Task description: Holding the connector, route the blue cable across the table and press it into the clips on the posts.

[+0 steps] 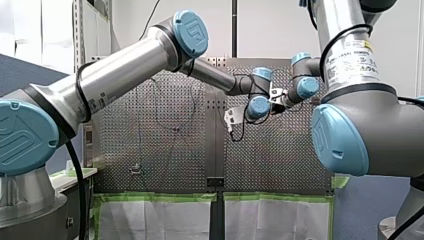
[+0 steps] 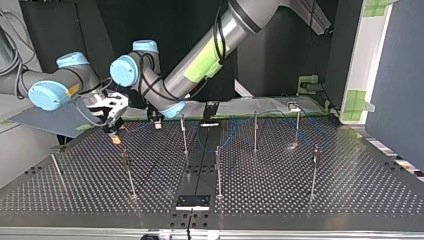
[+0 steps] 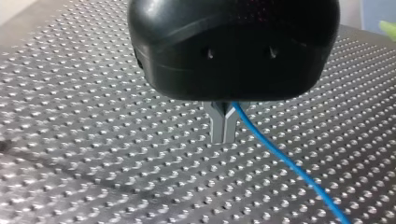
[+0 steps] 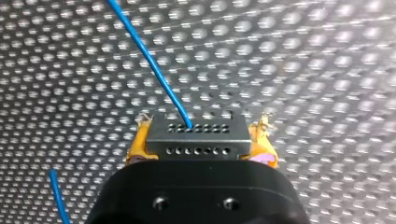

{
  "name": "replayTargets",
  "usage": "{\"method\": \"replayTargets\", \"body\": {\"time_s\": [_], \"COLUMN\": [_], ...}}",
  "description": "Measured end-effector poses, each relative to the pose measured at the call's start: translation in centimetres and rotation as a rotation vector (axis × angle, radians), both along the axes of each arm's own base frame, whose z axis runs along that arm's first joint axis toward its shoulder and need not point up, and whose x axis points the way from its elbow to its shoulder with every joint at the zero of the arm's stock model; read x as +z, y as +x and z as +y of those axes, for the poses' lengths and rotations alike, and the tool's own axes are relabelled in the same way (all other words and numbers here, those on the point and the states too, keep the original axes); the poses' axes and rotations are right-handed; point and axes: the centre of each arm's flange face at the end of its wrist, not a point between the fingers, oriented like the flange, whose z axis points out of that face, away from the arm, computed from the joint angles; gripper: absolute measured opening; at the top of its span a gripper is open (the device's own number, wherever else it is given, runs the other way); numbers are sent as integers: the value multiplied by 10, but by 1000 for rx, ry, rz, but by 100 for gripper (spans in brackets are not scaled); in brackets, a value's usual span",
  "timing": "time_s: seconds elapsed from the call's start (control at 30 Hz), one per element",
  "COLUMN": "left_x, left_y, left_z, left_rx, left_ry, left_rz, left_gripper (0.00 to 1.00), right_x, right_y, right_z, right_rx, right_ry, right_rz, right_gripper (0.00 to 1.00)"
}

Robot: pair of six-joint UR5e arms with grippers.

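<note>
Two grippers busy. My right gripper point(image 4: 201, 142) squeezes black connector point(image 4: 198, 135) tight between yellow pads. Blue cable point(image 4: 149, 58) runs out over table point(image 2: 300, 190). My left gripper point(image 3: 223, 126) is closed and looks pinched on cable. Routing barely begun, I think. Next: carry cable to near post point(image 2: 184, 132), press in at top.

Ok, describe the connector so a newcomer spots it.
Follow my right arm, at the top view's left, to its hand. Between its yellow pads sits the connector: a dark block with two rows of holes, the blue cable leaving one.

With jaws closed, my left arm point(image 2: 200, 60) and my right arm point(image 2: 30, 82) reach close together.
</note>
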Motion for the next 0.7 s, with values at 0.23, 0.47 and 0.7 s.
{"method": "replayTargets", "body": {"time_s": [0.23,0.47,0.7], "left_x": [27,73,118], "left_y": [-7,-16,-25], "left_z": [5,7,11], "left_rx": [-11,-19,-23], "left_ry": [-9,-43,-74], "left_rz": [-41,-95,-141], "left_gripper": [2,2,2], "right_x": [41,80,118], "right_y": [-6,-9,-12], "right_z": [7,21,34], "right_rx": [-4,-3,-4], "right_ry": [-27,-64,-106], "right_rz": [-22,-33,-49], "right_gripper": [0,0,0]}}
